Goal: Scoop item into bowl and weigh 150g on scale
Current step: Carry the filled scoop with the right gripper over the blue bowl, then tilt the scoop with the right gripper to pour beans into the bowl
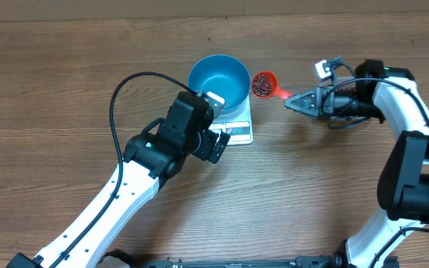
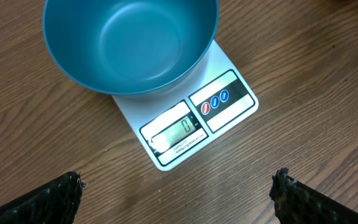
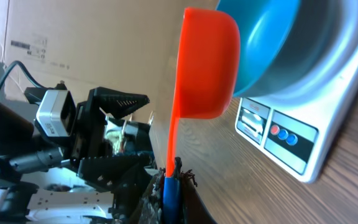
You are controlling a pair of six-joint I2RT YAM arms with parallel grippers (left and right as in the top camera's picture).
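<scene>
The blue bowl [image 1: 218, 80] stands empty on the white scale [image 1: 240, 134], whose display shows zero. An orange-red scoop [image 1: 264, 83] full of dark red beans [image 1: 261, 85] hangs just right of the bowl's rim. My right gripper [image 1: 295, 102] is shut on the scoop's handle. In the right wrist view the scoop [image 3: 207, 62] sits level beside the bowl [image 3: 278, 43] and above the scale [image 3: 328, 130], with my right gripper [image 3: 171, 183] clamped on the blue handle end. My left gripper [image 2: 176, 190] is open over the scale's front-left corner, short of the bowl [image 2: 129, 43].
Wooden table [image 1: 311, 186] all round. The left arm [image 1: 155, 149] reaches in from the lower left up to the scale's front-left corner. The right arm [image 1: 415, 149] comes in along the right edge. A cardboard wall [image 3: 92, 37] rises behind the table in the right wrist view.
</scene>
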